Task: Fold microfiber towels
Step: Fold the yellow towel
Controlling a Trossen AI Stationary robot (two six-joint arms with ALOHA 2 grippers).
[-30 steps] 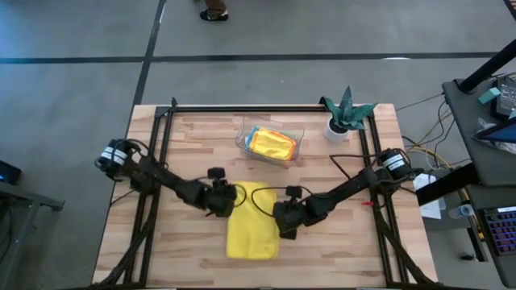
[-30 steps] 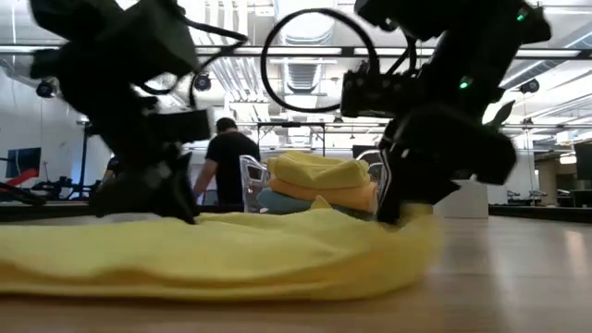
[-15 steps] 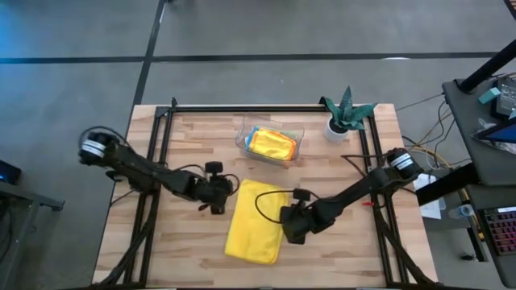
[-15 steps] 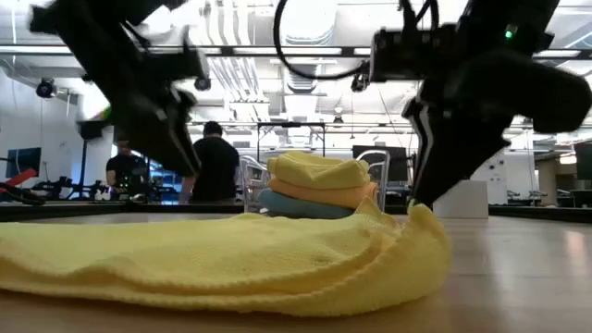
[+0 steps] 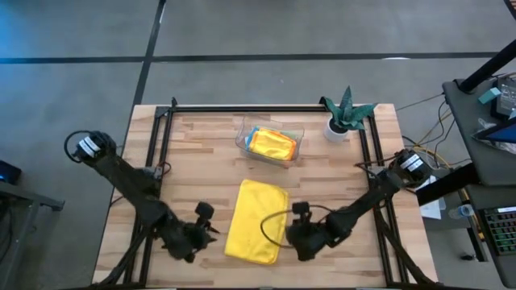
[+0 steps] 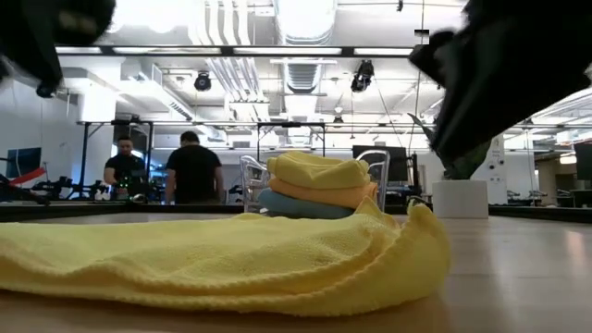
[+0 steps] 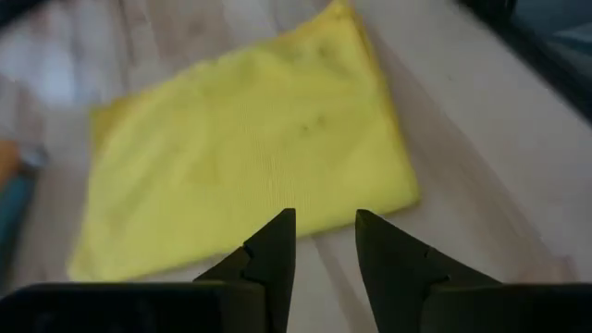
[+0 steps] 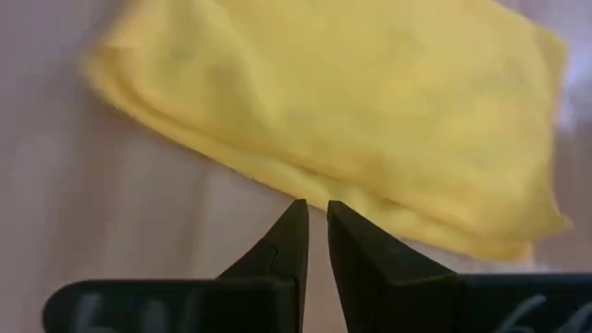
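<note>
the wooden tabletop is made of pale planks with a black frame around it. in the middle of its near half lies a folded yellow towel. it is a soft, fuzzy rectangle, and its long side runs from the near edge toward the far edge, leaning a little to the right at the far end. it lies flat in layers, and the edges look thick and puffy from the low view.

behind it, well apart, a clear tray holds a stack of folded towels, yellow on top, then orange, then blue. a small green plant in a white pot stands at the far right corner.

the left gripper is just beside the towel's near left side, jaws a little apart and holding nothing. the right gripper is just beside its near right side, jaws almost closed and holding nothing.

two people stand far off in the room.
</note>
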